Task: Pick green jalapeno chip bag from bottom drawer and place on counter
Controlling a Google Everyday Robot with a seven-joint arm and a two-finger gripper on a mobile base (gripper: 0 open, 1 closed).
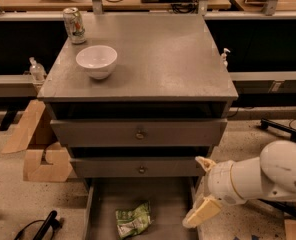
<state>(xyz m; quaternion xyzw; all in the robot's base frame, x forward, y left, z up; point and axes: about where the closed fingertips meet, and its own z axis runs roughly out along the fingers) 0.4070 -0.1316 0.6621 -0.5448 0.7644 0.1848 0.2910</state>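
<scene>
The green jalapeno chip bag (133, 219) lies crumpled in the open bottom drawer (172, 199), near its middle front. My gripper (202, 188) hangs at the drawer's right wall, to the right of the bag and apart from it. Its two cream fingers (202, 212) stand spread, open and empty. The white arm runs off to the right. The counter (163, 59) is the grey top of the cabinet above.
A white bowl (96, 61) and a green-and-white soda can (74, 25) stand on the counter's left part. The two upper drawers (138, 133) are shut. Cardboard pieces (40, 151) lie on the floor at left. A black object (40, 226) lies at bottom left.
</scene>
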